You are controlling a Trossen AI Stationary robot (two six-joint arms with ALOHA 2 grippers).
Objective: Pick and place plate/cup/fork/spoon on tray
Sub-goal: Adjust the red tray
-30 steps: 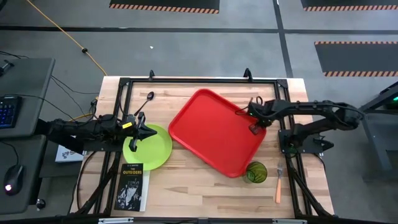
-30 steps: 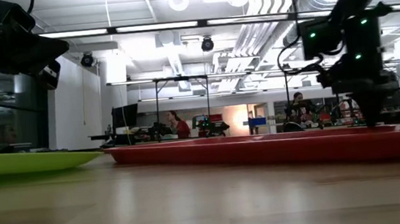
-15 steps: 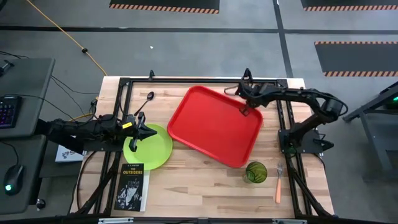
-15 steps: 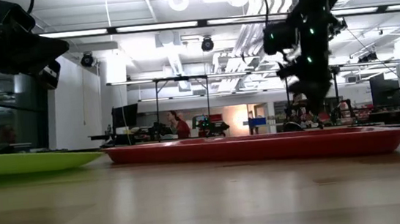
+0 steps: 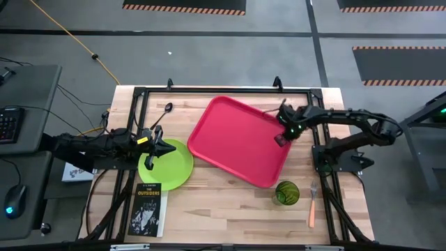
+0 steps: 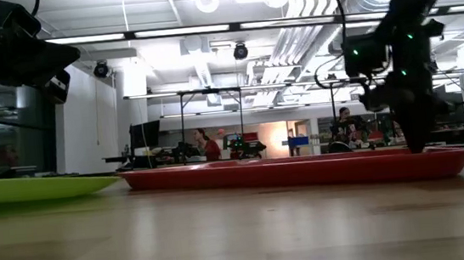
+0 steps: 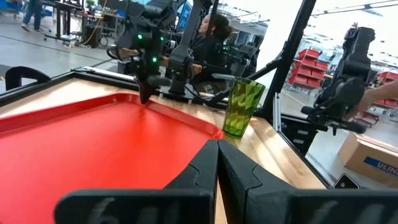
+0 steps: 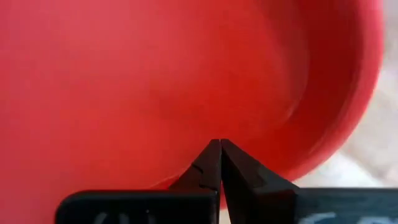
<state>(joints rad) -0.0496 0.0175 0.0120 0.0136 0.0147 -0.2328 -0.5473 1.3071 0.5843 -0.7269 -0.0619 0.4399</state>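
Note:
The red tray (image 5: 237, 143) lies flat and askew on the table's middle. My right gripper (image 5: 280, 139) is shut, its tips down inside the tray near its right corner. The lime-green plate (image 5: 171, 169) lies flat left of the tray. My left gripper (image 5: 171, 149) is shut and hovers above the plate's far part, touching nothing. The green cup (image 5: 286, 193) stands upright by the tray's near corner. The orange-handled fork (image 5: 311, 208) lies right of the cup. The dark spoon (image 5: 166, 111) lies beyond the plate. My right gripper presses its shut fingertips (image 8: 214, 155) down on the tray's floor (image 8: 186, 106), just inside the rounded right corner. The fingers come from above, pointing down (image 6: 412, 134). In the low view the tray's rim (image 6: 440, 161) hides the tips. The tray lies flat on the table.
A black book (image 5: 148, 208) lies near the table's front left, below the plate. A black metal frame (image 5: 209, 89) runs along the far and side edges. Bare wood lies between the book and the cup. People sit in the room beyond the table.
My right gripper went toward the table's far edge and left, then came back toward the near right, staying shut and low in the tray. The tray slid a little toward the far left and turned slightly; its near corner has drawn away from the cup.

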